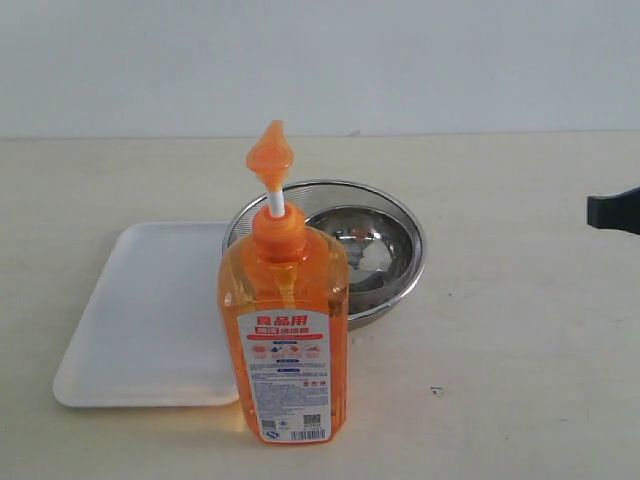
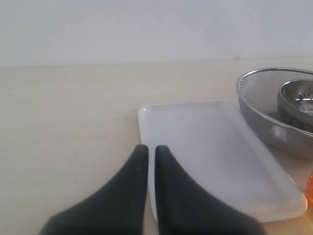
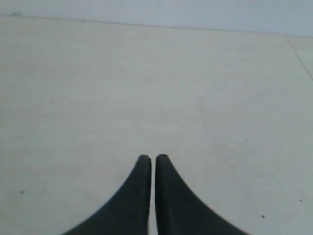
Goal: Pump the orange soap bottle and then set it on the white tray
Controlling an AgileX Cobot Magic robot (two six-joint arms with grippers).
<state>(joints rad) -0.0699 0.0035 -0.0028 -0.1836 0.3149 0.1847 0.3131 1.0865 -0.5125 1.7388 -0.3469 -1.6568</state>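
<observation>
The orange soap bottle [image 1: 285, 330] stood upright on the table [image 1: 500, 400], at the near right corner of the white tray [image 1: 150, 320] and in front of the steel bowl [image 1: 400, 250]. The left gripper [image 2: 151, 149] and right gripper [image 3: 154, 159] had jaws together, empty.

Orange soap bottle [image 1: 285, 330] — red-and-white label; white tray [image 1: 150, 320]; silvery steel bowl [image 1: 375, 250]; beige table [image 1: 520, 330].
</observation>
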